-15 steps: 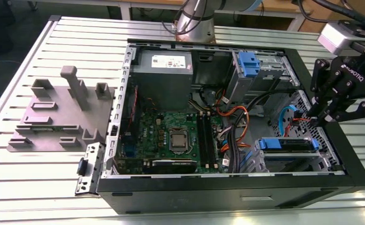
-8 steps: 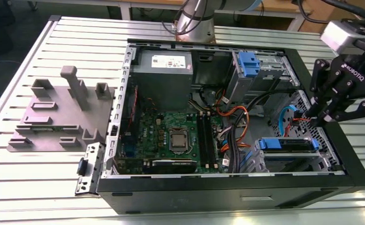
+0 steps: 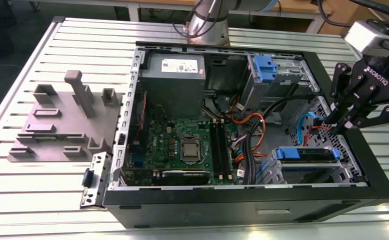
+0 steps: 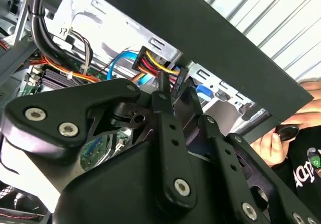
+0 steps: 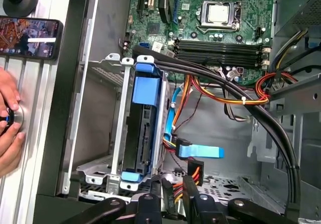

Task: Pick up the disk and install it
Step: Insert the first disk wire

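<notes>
The disk (image 3: 304, 154), a drive framed by blue rails, sits in the metal cage in the case's corner nearest the exterior view's lower right. In the first wrist view the disk (image 5: 142, 129) stands on edge in that cage, with blue clips at both ends. My gripper (image 3: 340, 125) hangs over the case's wall on the exterior view's right, beside the cage. Its fingers (image 5: 155, 191) are drawn close together around a power plug (image 5: 193, 170) with red and yellow wires. In the second wrist view the gripper (image 4: 175, 91) meets that plug (image 4: 161, 71). A blue data plug (image 5: 199, 151) lies loose nearby.
The open black computer case (image 3: 248, 207) lies on a slatted table with the motherboard (image 3: 181, 145), a grey power supply (image 3: 174, 67) and an upper bay with a blue clip (image 3: 264, 67). A grey fixture block (image 3: 61, 120) is beside it. A person's hand (image 5: 7, 128) and a phone (image 5: 30, 35) rest outside the case.
</notes>
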You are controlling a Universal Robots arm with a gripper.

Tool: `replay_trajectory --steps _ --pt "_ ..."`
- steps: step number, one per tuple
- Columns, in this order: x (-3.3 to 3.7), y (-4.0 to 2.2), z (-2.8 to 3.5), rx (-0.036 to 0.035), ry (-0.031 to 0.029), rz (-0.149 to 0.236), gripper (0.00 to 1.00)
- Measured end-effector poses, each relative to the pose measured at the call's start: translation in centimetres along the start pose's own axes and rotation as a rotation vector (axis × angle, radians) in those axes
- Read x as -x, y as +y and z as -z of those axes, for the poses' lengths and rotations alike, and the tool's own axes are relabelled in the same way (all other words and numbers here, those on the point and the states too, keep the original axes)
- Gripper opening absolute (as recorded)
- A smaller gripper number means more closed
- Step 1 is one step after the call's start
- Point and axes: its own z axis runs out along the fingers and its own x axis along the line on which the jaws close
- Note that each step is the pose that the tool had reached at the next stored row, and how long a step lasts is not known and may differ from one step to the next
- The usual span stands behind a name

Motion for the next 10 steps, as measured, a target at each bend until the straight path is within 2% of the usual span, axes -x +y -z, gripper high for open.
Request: replay_trajectory --steps 3,7,10 --pt "0.29 -0.29 -0.18 0.0063 0.0108 0.0 0.31" --pt "0.61 -0.54 -0.39 0.0119 0.0387 -0.003 0.31" --pt "0.67 -0.55 -0.38 0.0125 0.0434 -0.004 0.31"
